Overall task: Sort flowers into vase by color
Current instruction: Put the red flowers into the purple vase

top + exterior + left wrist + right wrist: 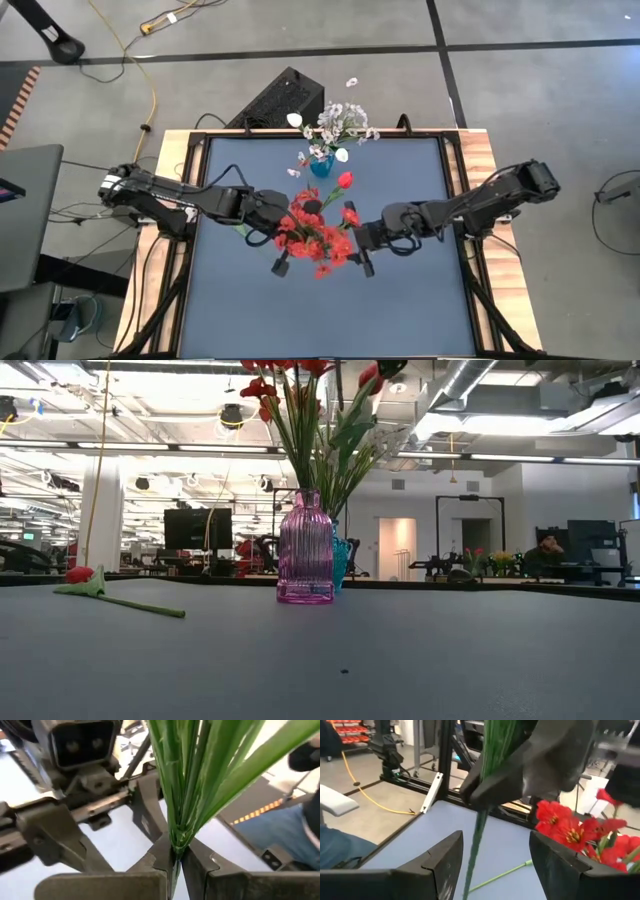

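Pink vase (305,547): ribbed, translucent, glossy (glass or plastic, cannot tell). Blue vase (340,557) behind it: translucent, shiny. Tabletop (400,290): matt grey-blue, smooth. Table edge (478,150): pale bare wood; frame black metal. Flowers (318,235): red petals cloth-like, matt; stems (187,775) smooth green plastic, slight sheen. Left gripper (179,862) fingers: dark matt plastic, hard-edged. Right gripper (492,862) fingers: same dark matt finish.

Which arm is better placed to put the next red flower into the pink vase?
Left. Its gripper is already shut on green stems above the pink vase; the right gripper is open and empty beside it.
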